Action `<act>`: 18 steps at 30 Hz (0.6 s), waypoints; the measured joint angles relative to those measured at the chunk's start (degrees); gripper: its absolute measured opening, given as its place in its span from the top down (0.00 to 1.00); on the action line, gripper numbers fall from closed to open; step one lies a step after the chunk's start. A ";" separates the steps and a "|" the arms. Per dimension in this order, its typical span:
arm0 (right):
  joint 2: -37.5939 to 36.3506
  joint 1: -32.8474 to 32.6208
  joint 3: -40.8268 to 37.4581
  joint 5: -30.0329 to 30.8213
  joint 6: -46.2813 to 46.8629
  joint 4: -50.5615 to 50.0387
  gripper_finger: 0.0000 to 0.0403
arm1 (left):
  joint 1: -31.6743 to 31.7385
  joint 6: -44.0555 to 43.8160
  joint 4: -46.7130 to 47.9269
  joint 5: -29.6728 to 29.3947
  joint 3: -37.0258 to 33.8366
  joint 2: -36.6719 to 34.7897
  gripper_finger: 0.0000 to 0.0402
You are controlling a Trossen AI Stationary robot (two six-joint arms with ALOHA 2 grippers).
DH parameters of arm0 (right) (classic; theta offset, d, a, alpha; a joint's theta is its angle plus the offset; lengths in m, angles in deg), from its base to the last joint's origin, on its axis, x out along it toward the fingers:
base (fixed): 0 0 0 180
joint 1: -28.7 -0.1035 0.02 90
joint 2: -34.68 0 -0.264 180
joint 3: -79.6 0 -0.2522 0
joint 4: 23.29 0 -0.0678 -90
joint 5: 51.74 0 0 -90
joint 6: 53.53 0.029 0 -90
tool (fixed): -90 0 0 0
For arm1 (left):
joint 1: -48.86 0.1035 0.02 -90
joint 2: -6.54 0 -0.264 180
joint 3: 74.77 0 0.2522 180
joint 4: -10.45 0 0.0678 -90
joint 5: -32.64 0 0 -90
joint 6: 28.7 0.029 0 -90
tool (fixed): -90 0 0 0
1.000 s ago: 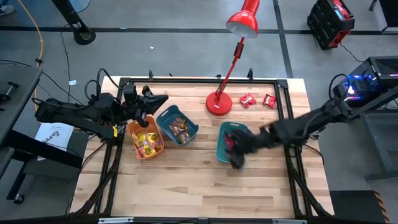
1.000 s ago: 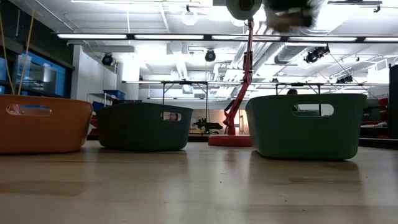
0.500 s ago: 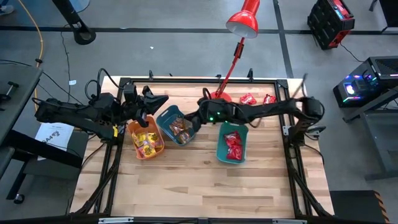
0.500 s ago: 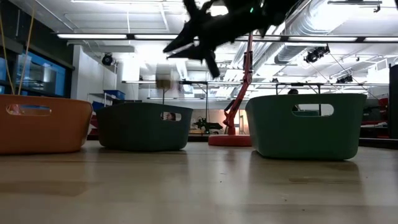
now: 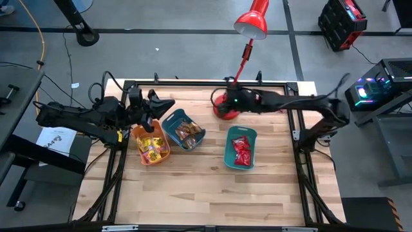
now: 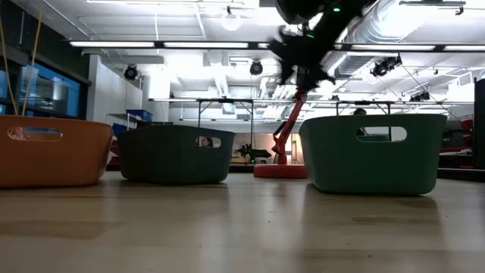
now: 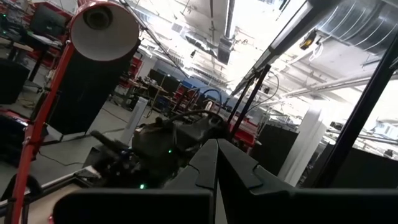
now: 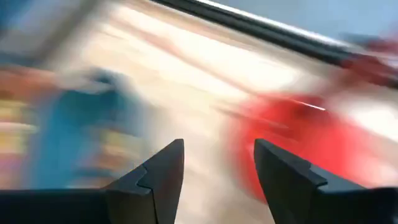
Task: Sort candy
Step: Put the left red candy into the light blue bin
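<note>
Reaching across the far side of the table (image 5: 193, 193), the right arm holds its right hand (image 5: 222, 105) over the round base of the red desk lamp (image 5: 226, 108), its two fingers (image 8: 163, 177) spread apart with nothing between them. The lamp's base and slanted stem stand right under that hand, crowding the far middle of the table. The candy (image 5: 242, 153) is mostly sorted into three bins set in a row: red packets in the teal bin (image 5: 240, 148) on the right, brown-orange packets in the middle teal bin (image 5: 183, 129), and yellow packets in the orange bin (image 5: 150, 144) on the left. The middle bin and the orange bin sit just beside each other, nearly touching; the right bin stands apart from them. Any packets beside the lamp base are hidden by the right arm. The left hand (image 5: 162, 103) waits at the table's far left corner, just above the orange bin, its fingers (image 7: 214, 165) pressed together and holding nothing. In the low view the three bins block sight of their contents, and the lamp stem rises between the middle and right bins.
</note>
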 joint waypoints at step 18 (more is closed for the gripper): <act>9.69 28.11 -0.26 3.73 1.71 -24.82 0.54 | 0.00 -0.04 1.39 -0.02 0.00 0.00 1.00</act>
